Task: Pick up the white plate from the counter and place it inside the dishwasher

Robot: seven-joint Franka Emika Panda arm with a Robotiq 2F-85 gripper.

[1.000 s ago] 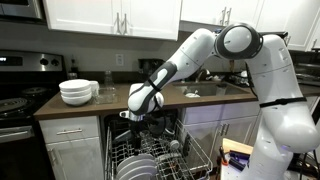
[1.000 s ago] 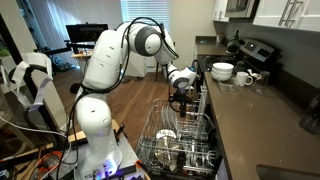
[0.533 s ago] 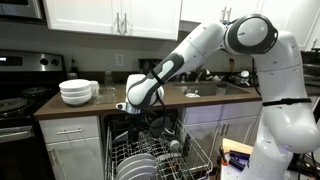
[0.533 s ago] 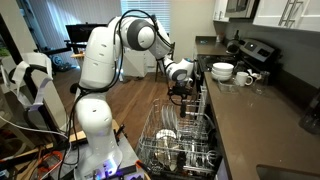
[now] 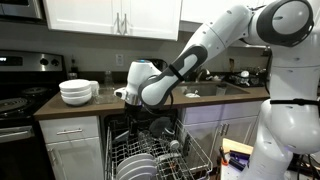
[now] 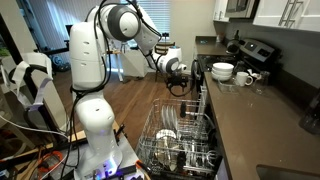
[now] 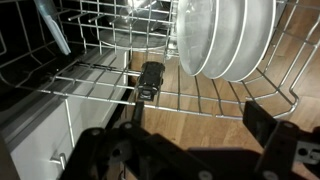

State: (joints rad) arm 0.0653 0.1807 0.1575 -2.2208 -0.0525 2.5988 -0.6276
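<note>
Plates (image 7: 225, 35) — upright in rack (image 7: 220, 98)

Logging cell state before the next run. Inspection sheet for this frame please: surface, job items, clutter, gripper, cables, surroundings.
surface: counter, dark top, front edge bare.
job's things: white plates stand upright in the pulled-out dishwasher rack; no single plate seen on the counter.
clutter: stack of white bowls on the counter; small items near the sink, too small to identify.
gripper: gripper open, empty, above the rack at counter height.
cables: what looks like loose wiring on the stand by the robot base.
surroundings: stove, white cabinets, wood floor.
</note>
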